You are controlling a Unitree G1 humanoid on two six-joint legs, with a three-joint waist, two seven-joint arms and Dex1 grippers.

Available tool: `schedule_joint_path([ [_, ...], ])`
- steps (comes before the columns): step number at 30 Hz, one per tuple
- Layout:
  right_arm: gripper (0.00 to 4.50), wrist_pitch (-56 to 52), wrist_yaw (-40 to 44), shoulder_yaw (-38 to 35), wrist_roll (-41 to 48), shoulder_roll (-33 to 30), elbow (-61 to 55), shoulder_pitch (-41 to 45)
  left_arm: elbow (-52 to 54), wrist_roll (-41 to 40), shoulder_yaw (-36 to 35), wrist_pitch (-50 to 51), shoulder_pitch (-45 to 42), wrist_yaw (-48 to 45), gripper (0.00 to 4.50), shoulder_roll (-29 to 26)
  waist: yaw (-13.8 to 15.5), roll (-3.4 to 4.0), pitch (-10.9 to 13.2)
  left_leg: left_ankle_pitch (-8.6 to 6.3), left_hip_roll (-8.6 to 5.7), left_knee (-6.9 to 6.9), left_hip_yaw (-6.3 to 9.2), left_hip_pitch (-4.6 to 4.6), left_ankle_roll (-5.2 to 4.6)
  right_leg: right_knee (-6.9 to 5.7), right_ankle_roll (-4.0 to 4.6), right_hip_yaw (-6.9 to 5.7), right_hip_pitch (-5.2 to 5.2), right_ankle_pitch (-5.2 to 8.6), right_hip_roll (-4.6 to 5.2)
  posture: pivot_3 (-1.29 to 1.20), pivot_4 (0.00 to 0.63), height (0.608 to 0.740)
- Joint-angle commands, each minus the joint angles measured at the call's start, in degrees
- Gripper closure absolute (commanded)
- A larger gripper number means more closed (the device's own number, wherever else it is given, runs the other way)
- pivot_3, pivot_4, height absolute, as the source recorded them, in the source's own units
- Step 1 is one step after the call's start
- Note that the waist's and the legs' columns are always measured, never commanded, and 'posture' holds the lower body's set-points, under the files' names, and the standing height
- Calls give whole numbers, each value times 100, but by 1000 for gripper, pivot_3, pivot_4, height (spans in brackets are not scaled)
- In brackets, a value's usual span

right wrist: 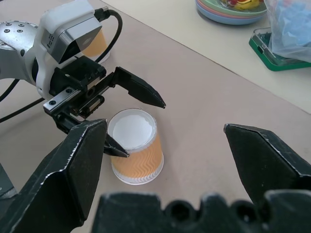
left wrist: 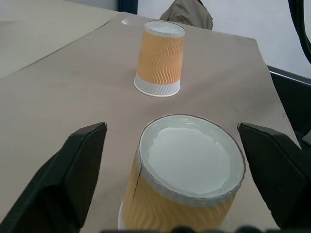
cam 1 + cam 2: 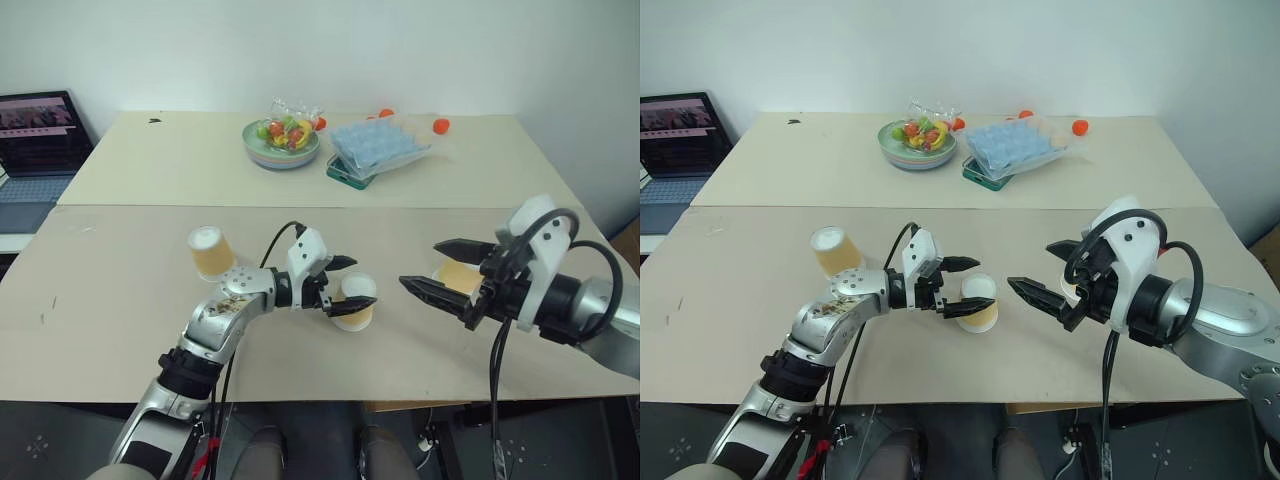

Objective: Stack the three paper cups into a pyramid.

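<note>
Three yellow-orange paper cups upside down on the tan table, none stacked: middle cup near the front edge, between the spread fingers of the left gripper with gaps visible on both sides in the left wrist view, so not gripped. Right cup just behind the right gripper, whose jaws gape wide and hold nothing. Third cup well apart to the left, beside the left arm; fruit bowl and clear tray of blue cells far back.

a lab or office: bare white wall, laptop, plain tables.
</note>
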State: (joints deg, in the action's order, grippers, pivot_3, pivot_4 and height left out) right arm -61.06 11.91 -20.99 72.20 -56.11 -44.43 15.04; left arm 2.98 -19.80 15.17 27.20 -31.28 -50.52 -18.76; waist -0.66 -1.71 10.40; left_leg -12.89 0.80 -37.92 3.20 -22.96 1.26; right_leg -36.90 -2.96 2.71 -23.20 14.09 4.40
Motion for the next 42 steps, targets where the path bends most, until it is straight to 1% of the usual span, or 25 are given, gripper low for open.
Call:
schedule_joint_path([
  [1, 0, 225, -10, -54, 9, -74, -68, 106, 130, -18, -112, -96, -160, 88, 101, 128, 0, 0, 0, 0, 0, 0, 0, 0, 0, 0, 0, 0, 0, 0, 0, 0, 150, 740],
  [6, 0, 266, 50, 5, -47, -100, -22, 121, 347, -537, -568, 562, -774, 364, 101, 431, 0, -1, 0, 0, 0, 0, 1, 1, 0, -3, 0, -1, 0, 0, 0, 0, 150, 740],
  [9, 0, 286, 129, 83, -127, -110, 28, 166, 296, -855, -1008, 933, -1489, 698, 101, 606, -1, -1, 1, 0, -1, 0, 1, -1, 0, -1, -1, -1, 0, 0, 0, 0, 150, 740],
  [11, 0, 299, 173, 128, -166, -114, 53, 192, 214, -1003, -1312, 1106, -1899, 917, 101, 628, -1, -2, 1, 0, -2, 0, 1, -3, 0, 2, -2, -1, 0, 0, 0, 0, 150, 740],
  [15, 0, 319, 283, 208, -251, -109, 110, 239, 88, -1138, -1740, 1386, -2336, 1216, 101, 413, -44, -1, 1, -3, -1, 0, 1, -3, -5, 5, -2, 0, -2, 1, -2, 0, 150, 740],
  [18, 0, 338, 394, 337, -368, -78, 170, 324, 12, -995, -2029, 1606, -2501, 1610, 101, 66, -50, -1, 1, -3, 0, 0, 1, 1, -5, 1, -3, 1, -3, 1, -3, 0, 150, 740],
  [19, 0, 349, 439, 349, -391, -75, 193, 332, 34, -905, -2017, 1614, -2509, 1709, 101, -30, -45, -1, 1, -3, 0, 0, 1, 2, -5, 0, -3, 1, -3, 1, -3, 0, 150, 740],
  [21, 0, 383, 607, 552, -533, -51, 305, 451, 195, -416, -2037, 1618, -2506, 2237, 101, -370, -31, -2, 1, -3, -1, 0, 2, 1, -5, 0, -3, 0, -3, 1, -2, 0, 150, 740],
  [23, 0, 405, 746, 708, -663, -36, 392, 541, 352, -193, -2073, 1732, -2505, 2602, 101, -570, -31, -2, 2, -3, -2, 0, 2, 0, -5, 2, -4, 0, -3, 1, -1, 0, 150, 740],
  [26, 0, 439, 961, 858, -865, -44, 493, 623, 606, -169, -2306, 2116, -2498, 3127, 101, -585, -6, -2, 2, -3, -1, 0, 4, -7, -5, 6, -4, -1, -6, 1, -1, 0, 150, 740],
  [29, 0, 500, 1227, 1090, -1094, 20, 677, 786, 1181, -89, -2710, 2534, -2077, 3588, 101, -783, -5, -3, 2, -3, -2, 0, 7, -18, -4, 8, -5, -6, -13, 1, 2, 0, 150, 740],
  [31, 0, 535, 1373, 1171, -1217, 63, 758, 839, 1461, -162, -2931, 2731, -1802, 3720, 101, -832, -33, -3, 2, -3, -1, 0, 6, -15, -5, 8, -5, -4, -15, 1, 1, 0, 150, 740],
  [32, 0, 558, 1475, 1247, -1291, 88, 813, 872, 1711, -147, -2979, 2590, -1472, 3614, 101, -960, -40, -2, 2, -3, -1, 0, 5, -13, -5, 5, -5, -2, -15, 1, 1, 0, 150, 740],
  [35, 0, 625, 1755, 1426, -1554, 121, 941, 943, 2217, -218, -3315, 2316, -864, 3674, 101, -936, -39, -4, 3, -3, 1, 0, 2, -7, -4, -3, -4, 1, -15, 1, 0, 0, 150, 740],
  [37, 0, 665, 1906, 1560, -1696, 192, 1061, 1071, 2527, -81, -3449, 1967, -140, 3650, 101, -959, -19, -6, 3, -2, 1, 0, 4, -9, -3, -4, -4, -2, -15, 0, 0, 0, 150, 740],
  [42, 0, 665, 2157, 1658, -1881, 294, 1187, 1199, 2779, 126, -3500, 1406, 1040, 3618, 101, -913, 2, -5, 3, -2, 1, 0, 5, -8, -3, 1, -1, -4, -13, -1, 1, 0, 150, 740],
])
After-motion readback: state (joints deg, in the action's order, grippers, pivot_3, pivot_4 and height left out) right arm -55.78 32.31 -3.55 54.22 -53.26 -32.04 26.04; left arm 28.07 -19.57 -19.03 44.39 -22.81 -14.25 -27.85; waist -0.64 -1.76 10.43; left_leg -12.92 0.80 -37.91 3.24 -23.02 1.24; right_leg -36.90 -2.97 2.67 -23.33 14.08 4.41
